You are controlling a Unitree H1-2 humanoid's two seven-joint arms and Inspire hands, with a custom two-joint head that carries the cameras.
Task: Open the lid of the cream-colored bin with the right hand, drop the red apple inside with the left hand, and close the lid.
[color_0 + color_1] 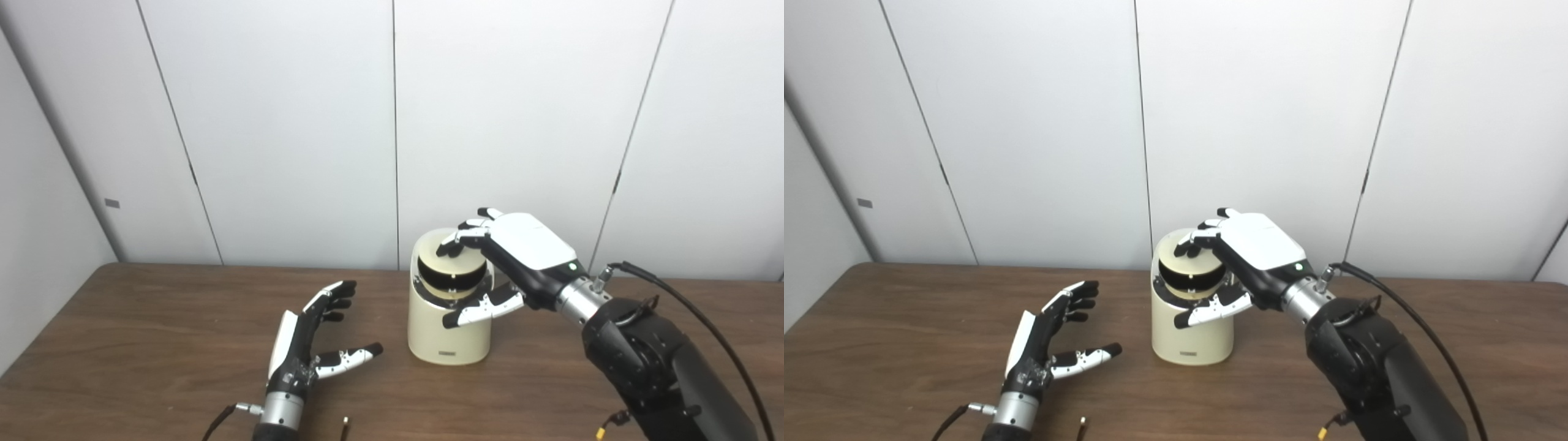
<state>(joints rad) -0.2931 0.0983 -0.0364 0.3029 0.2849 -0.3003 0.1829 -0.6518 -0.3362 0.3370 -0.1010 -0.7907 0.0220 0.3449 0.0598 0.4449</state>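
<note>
While the lid (452, 260) is tilted up on the cream-colored bin (449, 334), it is touched from above by the right hand (499, 263), fingers spread. At eight o'clock, the left hand (318, 343) is held open, empty.

A dark brown wood-grain desk (153, 343) fills the lower part of both views, its far edge meeting the wall. Behind it stands a back wall (294, 122) of plain white panels, divided by thin dark seams (395, 135) that run vertical or slightly slanted. A second white wall (37, 202) angles in at the left, forming a corner. A small grey tag (112, 203) sits near that corner. The light is even and soft.
</note>
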